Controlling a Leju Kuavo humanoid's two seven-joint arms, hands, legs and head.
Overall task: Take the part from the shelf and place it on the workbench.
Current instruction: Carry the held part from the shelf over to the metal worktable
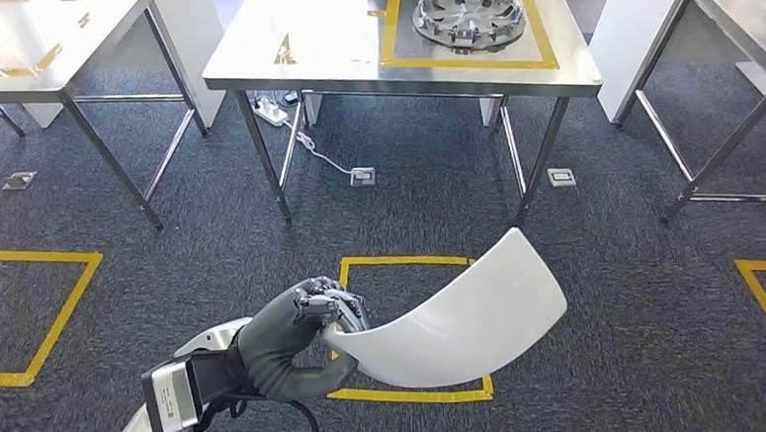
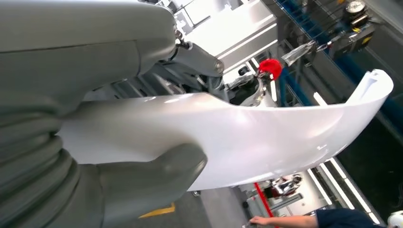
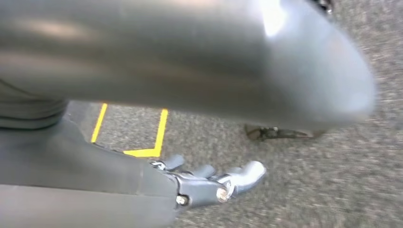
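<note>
Left hand [image 1: 301, 331] clenched around one end of a curved white part [image 1: 463, 316], held out over grey carpet [image 1: 611, 293], well short of the steel workbench [image 1: 341, 50] ahead. Right hand [image 3: 209, 183] hanging above the carpet, fingers loosely apart, grasping nothing.

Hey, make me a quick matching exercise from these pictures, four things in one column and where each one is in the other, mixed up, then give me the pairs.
Things:
1. white curved part
2. round metal wheel piece
3. white power strip
4. right hand

Places:
A. on the carpet under the workbench
B. hanging over the grey carpet, holding nothing
C. held in the left hand
D. inside the yellow taped square on the workbench

Pairs: 1-C, 2-D, 3-A, 4-B
</note>
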